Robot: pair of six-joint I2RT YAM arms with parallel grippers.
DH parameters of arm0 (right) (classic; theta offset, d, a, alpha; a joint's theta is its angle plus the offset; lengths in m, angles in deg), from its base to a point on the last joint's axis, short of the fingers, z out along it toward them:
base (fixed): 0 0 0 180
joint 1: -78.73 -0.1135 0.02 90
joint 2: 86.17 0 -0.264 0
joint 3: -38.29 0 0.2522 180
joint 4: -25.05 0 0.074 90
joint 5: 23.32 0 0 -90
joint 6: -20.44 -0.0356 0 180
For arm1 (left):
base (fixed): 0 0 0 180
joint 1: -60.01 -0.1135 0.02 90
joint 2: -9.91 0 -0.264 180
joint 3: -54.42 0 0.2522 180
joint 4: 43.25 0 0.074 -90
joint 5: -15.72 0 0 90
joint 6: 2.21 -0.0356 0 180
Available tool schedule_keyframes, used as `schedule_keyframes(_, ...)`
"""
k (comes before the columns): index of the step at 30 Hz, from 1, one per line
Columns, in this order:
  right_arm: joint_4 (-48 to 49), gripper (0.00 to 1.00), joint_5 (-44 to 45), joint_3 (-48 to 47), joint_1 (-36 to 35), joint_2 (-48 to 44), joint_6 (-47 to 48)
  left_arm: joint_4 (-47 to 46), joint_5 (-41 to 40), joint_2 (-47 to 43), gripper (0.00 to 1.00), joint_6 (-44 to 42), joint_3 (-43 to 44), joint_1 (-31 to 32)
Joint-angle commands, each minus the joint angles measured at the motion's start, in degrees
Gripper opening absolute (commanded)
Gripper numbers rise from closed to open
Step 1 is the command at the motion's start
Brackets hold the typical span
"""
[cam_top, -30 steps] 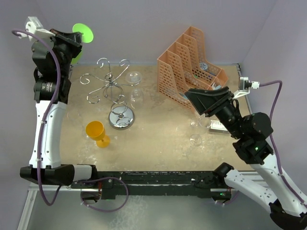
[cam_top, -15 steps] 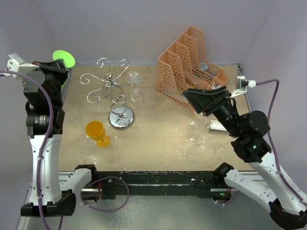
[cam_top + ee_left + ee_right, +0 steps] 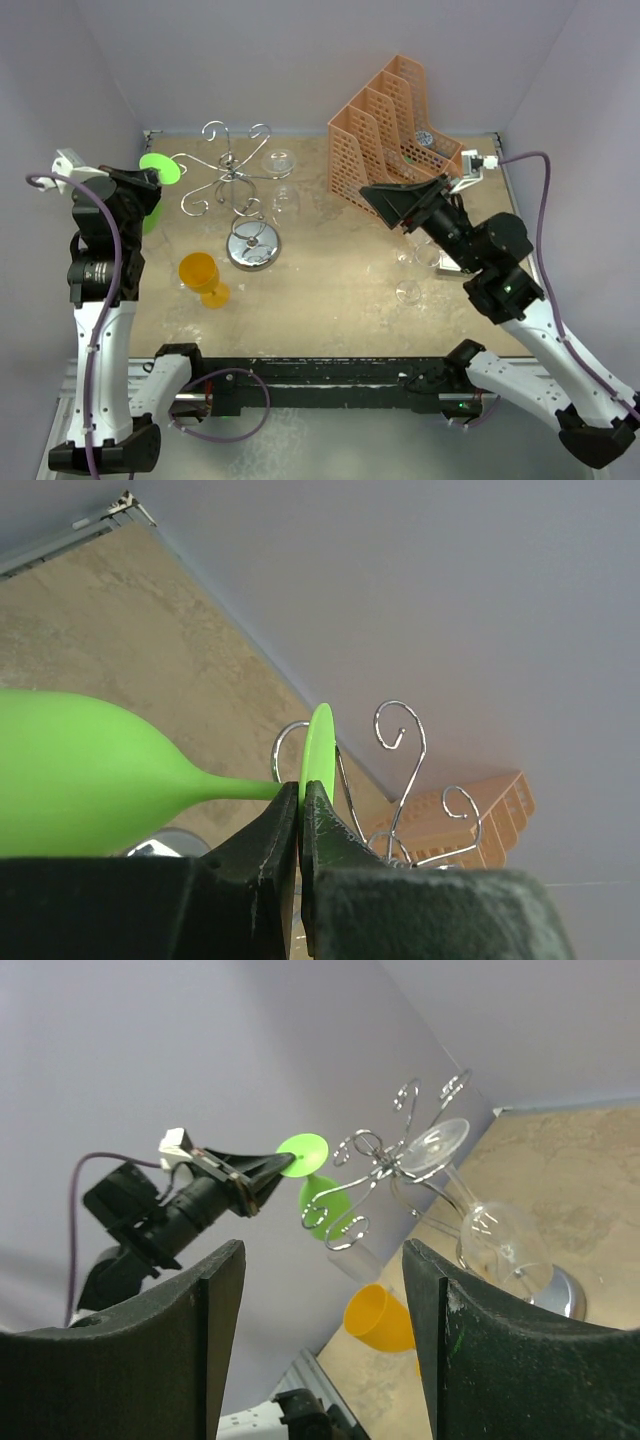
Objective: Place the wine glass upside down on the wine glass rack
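Backdrop: pale lilac walls close in a mottled tan tabletop (image 3: pixel 330 300), with the wine glass rack (image 3: pixel 232 180) standing toward its far left.
Top view, change: over the last second the left gripper (image 3: pixel 150 183) has swung in from the far-left corner. The green wine glass (image 3: pixel 162 168) it carries now sits just left of the rack's outer hook, no longer well clear of it.
Top view, right arm: the right gripper (image 3: pixel 378 208) has drifted a little toward the rack but stays well to its right, in front of the orange mesh file organiser (image 3: pixel 395 125).
Top view, others: one clear glass hangs on the rack's right side, and an orange goblet (image 3: pixel 203 277) stands near its base, on the near-left.
Left wrist view: the fingers are clenched on the green stem right under the foot. The rack's curled hooks (image 3: pixel 400 725) rise just beyond that foot, apart from it.
Right wrist view: the jaws are spread wide with nothing between them. Across the table the green wine glass (image 3: pixel 320 1205) hangs foot up and bowl down, tilted, beside the left hooks of the rack (image 3: pixel 385 1165).
Meaning: the carry looks nearly over and the glass is already inverted. By my judgement, what remains is sliding the foot into a free left hook and letting go.
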Motion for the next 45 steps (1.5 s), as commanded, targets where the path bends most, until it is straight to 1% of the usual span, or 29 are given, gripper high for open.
schedule_keyframes(1,4.0,0.66,-2.6,-2.0,0.0,2.0,1.7,0.6,1.1,-2.8,0.0,0.6,0.2,-0.1)
schedule_keyframes(4,4.8,0.66,-2.6,-1.6,-0.1,2.0,1.8,0.0,4.3,-2.6,0.0,1.8,-0.3,-0.1)
schedule_keyframes(7,4.8,0.66,-2.5,-1.2,0.0,1.8,1.8,-2.8,10.2,-2.5,0.0,4.9,-2.0,-0.1)
schedule_keyframes(9,4.5,0.66,-2.3,-1.0,0.0,1.4,1.9,-4.9,12.4,-2.8,0.0,7.0,-3.2,-0.1)
schedule_keyframes(13,4.2,0.66,-2.1,-1.0,-0.1,1.0,2.0,-3.6,9.4,-2.8,0.0,6.3,-3.6,-0.1)
schedule_keyframes(22,3.9,0.66,-2.1,-0.9,0.0,0.5,2.3,-9.3,14.0,-3.2,0.0,8.5,-6.8,-0.1)
schedule_keyframes(28,3.2,0.66,-1.5,-1.2,0.0,0.0,2.3,-11.5,14.7,-2.6,0.0,8.9,-7.1,-0.2)
schedule_keyframes(34,2.6,0.65,-1.2,-1.7,-0.1,0.2,2.2,-19.8,15.6,-3.3,0.0,14.5,-10.9,-0.1)
schedule_keyframes(38,2.2,0.65,-1.2,-2.1,0.0,0.2,2.2,-23.5,16.4,-2.7,0.0,17.4,-12.6,-0.1)
schedule_keyframes(43,1.8,0.65,-1.0,-2.2,0.0,0.2,2.2,-28.4,17.5,-1.4,0.0,18.7,-14.0,-0.2)
schedule_keyframes(45,1.8,0.65,-1.3,-2.3,0.0,0.4,2.3,-28.9,17.1,-0.7,0.0,18.4,-13.8,-0.1)
